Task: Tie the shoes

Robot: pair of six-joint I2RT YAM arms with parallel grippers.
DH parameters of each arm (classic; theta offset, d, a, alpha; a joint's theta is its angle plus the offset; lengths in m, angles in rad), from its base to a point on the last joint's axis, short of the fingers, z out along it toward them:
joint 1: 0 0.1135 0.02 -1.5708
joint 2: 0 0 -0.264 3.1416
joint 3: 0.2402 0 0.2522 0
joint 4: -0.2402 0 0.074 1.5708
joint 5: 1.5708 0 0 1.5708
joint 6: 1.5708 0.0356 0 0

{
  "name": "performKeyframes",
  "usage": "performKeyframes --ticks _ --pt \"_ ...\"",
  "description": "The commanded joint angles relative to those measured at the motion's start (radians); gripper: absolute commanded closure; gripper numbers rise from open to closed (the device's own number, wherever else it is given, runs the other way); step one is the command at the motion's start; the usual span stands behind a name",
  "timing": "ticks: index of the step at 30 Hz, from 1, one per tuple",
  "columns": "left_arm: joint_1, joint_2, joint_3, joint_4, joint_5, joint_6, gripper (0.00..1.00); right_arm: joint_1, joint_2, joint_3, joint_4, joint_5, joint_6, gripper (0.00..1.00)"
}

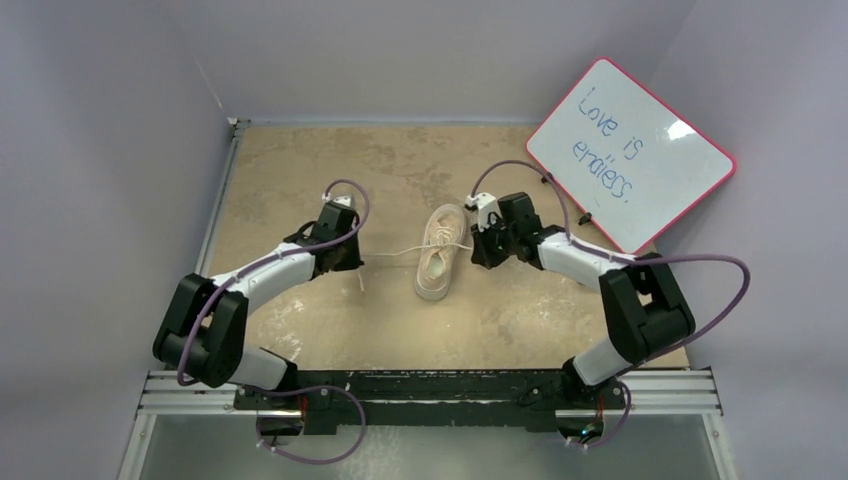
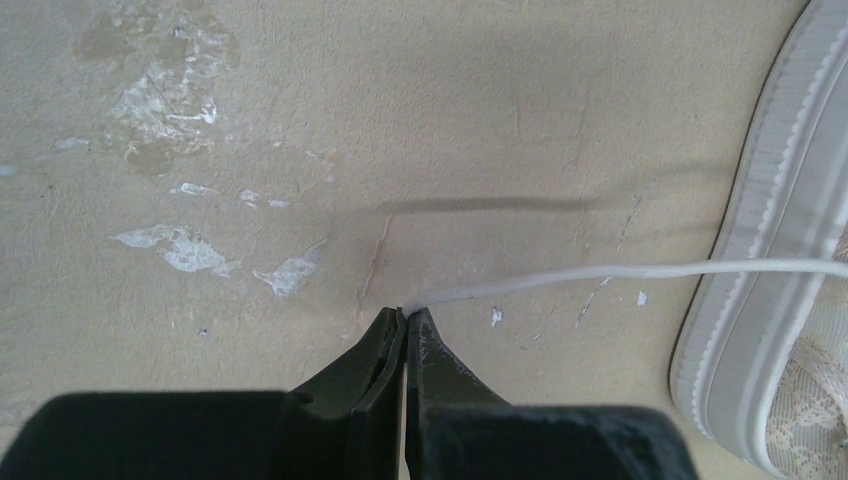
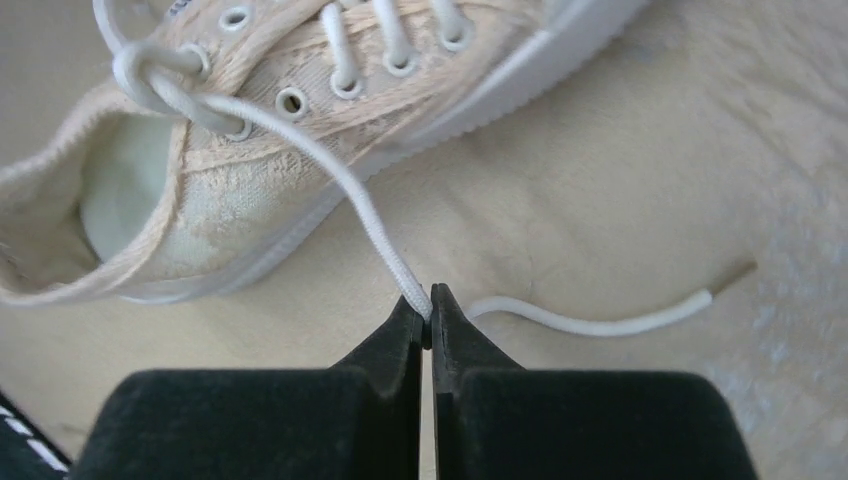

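Observation:
A cream low-top sneaker (image 1: pixel 437 252) lies mid-table, its length running near to far. My left gripper (image 1: pixel 352 256) is to its left, shut on the left lace (image 1: pixel 392 252), which runs slightly slack back to the shoe. In the left wrist view the lace (image 2: pixel 620 272) leaves my closed gripper (image 2: pixel 406 316) toward the sole (image 2: pixel 760 250). My right gripper (image 1: pixel 484 244) is close beside the shoe's right side, shut on the right lace (image 3: pixel 330 165). That lace runs from the top eyelets of the sneaker (image 3: pixel 230 170) into my gripper (image 3: pixel 430 298). Its free end (image 3: pixel 600 322) lies on the table.
A whiteboard (image 1: pixel 630 152) with a red rim and blue writing leans at the back right. Grey walls close in the back and both sides. The tan tabletop (image 1: pixel 330 170) is scuffed with white patches.

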Motion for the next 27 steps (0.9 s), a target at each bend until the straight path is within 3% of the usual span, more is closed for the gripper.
performKeyframes --ticks 1,4,6,10,14,17,21,27 --pt "0.001 -0.026 0.025 -0.043 -0.017 -0.018 1.00 -0.030 -0.145 -0.078 0.077 0.046 0.404 1.00" --pt "0.001 -0.003 0.021 -0.062 -0.052 -0.059 1.00 -0.032 -0.231 -0.140 0.092 0.215 0.636 1.00" --pt "0.001 0.010 0.017 -0.068 -0.085 -0.080 1.00 -0.050 -0.264 -0.123 -0.020 0.391 0.782 1.00" --pt "0.001 0.033 0.018 -0.083 -0.120 -0.099 1.00 -0.143 -0.191 -0.028 -0.189 0.368 0.893 1.00" --pt "0.005 0.065 0.035 -0.123 -0.244 -0.078 1.00 -0.161 -0.120 -0.010 -0.218 0.405 0.935 1.00" --pt "0.015 0.063 0.032 -0.138 -0.285 -0.041 1.00 -0.171 -0.092 -0.022 -0.223 0.366 0.941 1.00" --pt "0.015 0.032 0.017 -0.134 -0.250 -0.019 1.00 -0.171 -0.092 -0.058 -0.105 0.283 0.848 1.00" --pt "0.015 0.024 0.014 -0.125 -0.038 -0.005 1.00 -0.169 -0.043 0.024 -0.138 0.138 0.630 1.00"
